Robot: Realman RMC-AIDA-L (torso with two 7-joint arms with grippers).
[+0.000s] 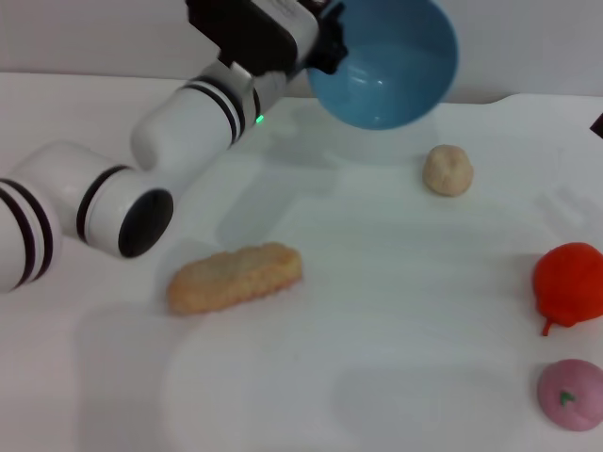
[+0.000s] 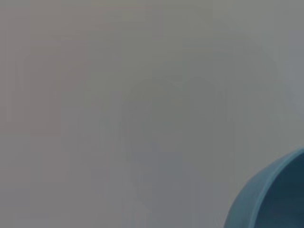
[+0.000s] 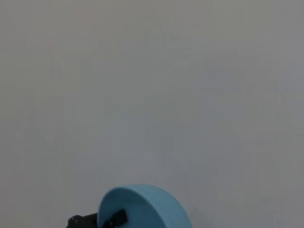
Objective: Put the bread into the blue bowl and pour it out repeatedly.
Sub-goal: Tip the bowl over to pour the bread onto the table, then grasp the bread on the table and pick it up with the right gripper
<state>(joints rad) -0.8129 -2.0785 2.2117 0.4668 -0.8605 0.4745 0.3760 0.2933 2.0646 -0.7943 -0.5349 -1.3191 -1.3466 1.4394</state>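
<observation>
Head view, left gripper [image 1: 325, 42] clamped on tilted blue bowl [image 1: 386, 66] rim, bread [image 1: 236, 277] on table [image 1: 377, 330], no readable writing.

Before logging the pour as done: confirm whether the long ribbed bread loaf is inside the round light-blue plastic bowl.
No: the long ribbed bread loaf lies on the white table, while the left gripper holds the empty, tipped light-blue bowl aloft.

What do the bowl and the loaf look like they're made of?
The blue bowl, held up tilted by the left gripper, looks like smooth glossy plastic: highlights glint inside. The bread on the table looks matte, soft foam or rubber: dull, pitted surface, though uncertain.
</observation>
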